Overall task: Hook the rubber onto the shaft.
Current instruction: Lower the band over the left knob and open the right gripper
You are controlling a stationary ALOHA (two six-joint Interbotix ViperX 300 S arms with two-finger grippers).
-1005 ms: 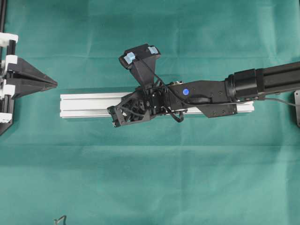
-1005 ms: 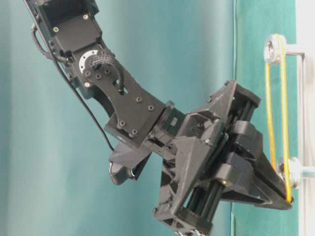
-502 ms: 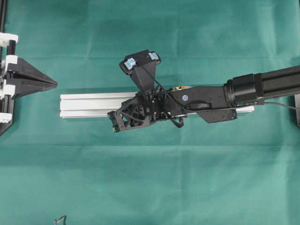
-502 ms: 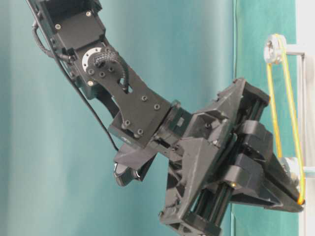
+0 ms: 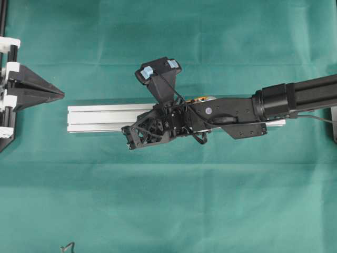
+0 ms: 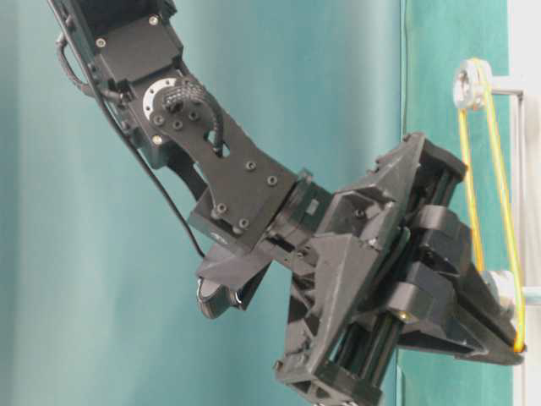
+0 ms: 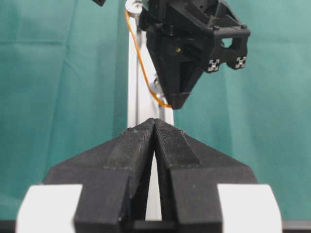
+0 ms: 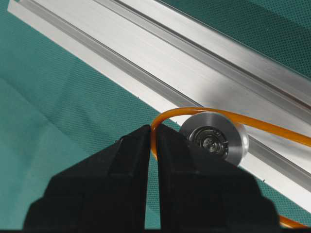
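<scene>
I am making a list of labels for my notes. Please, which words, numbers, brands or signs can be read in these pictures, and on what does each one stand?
None: no view shows readable text.
Rail: bare metal, no marking.
Right arm: only a blue dot, no letters.
Pulley: no engraving can be made out.
Rubber: plain orange.

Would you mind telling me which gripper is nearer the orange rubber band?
Right. The right gripper is pinching the rubber band; the left gripper sits shut beyond the rail's end.

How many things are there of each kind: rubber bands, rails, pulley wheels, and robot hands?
Rubber band: 1
Aluminium rail: 1
Pulley wheels: 2
Robot hands, left hand and right hand: 2
Total: 6
</scene>
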